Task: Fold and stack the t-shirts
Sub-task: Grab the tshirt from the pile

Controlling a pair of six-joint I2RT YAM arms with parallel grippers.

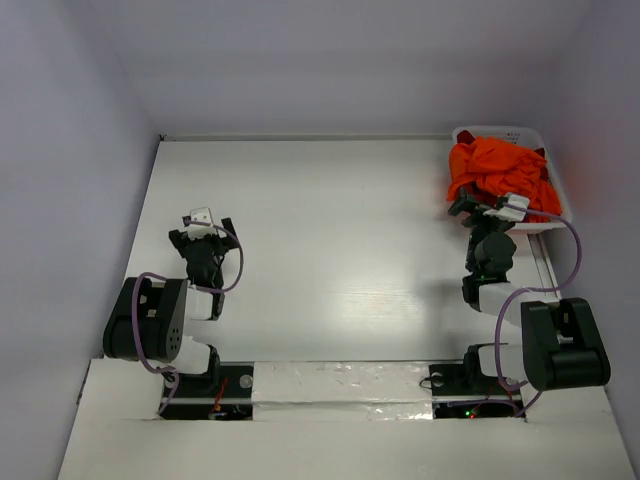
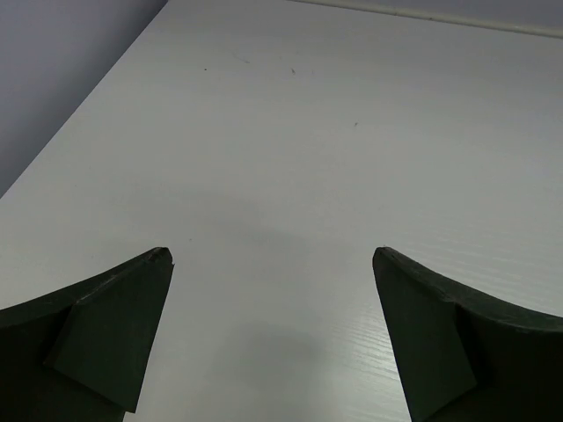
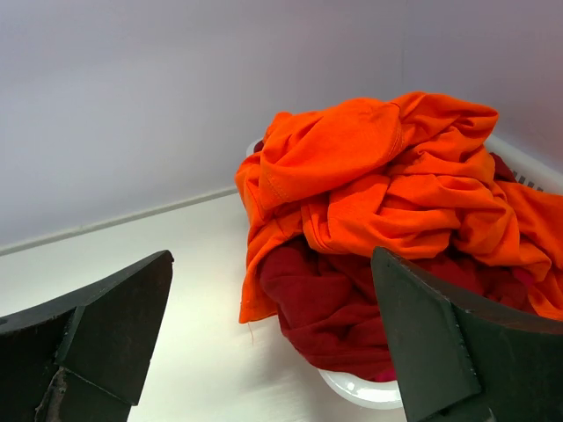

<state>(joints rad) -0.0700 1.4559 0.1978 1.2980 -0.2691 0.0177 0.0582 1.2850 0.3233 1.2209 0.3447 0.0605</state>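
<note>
Left fingers (image 2: pixel 97 338) and right fingers (image 3: pixel 106 325) both stand apart, holding nothing; orange shirt (image 3: pixel 387 176) and red shirts (image 3: pixel 330 308) lie heaped in the basket (image 3: pixel 361 392) at the table's (image 2: pixel 308 132) far right corner.
From above, the heap reads almost wholly orange; only the right wrist view shows the red shirts beneath and orange cloth spilling over the rim. Their number cannot be told. Right fingers face the heap's near side without touching it; left fingers hang over bare table near the left edge. Bare table runs from there across to the basket, with walls close along the left, far and right edges.
</note>
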